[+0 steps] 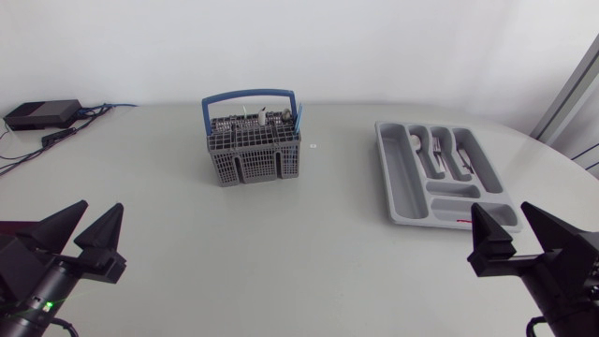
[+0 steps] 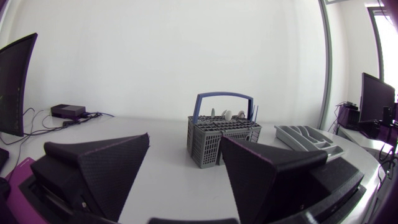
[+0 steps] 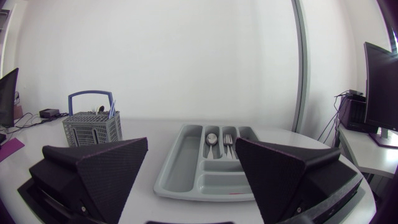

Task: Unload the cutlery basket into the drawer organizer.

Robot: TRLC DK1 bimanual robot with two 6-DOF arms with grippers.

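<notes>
While left fingers and right fingers gape, grid-walled basket stands apart from smooth organizer.

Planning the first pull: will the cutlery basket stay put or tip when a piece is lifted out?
Probably light: the cutlery basket is open grey mesh, likely plastic, so it may slide on the smooth table. Cutlery stands upright inside, near the rim, so a sideways snag could drag or tilt it. The walls look stiff, not floppy.

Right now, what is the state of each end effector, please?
Left end effector: open, holding nothing.
Right end effector: open, holding nothing.
</notes>
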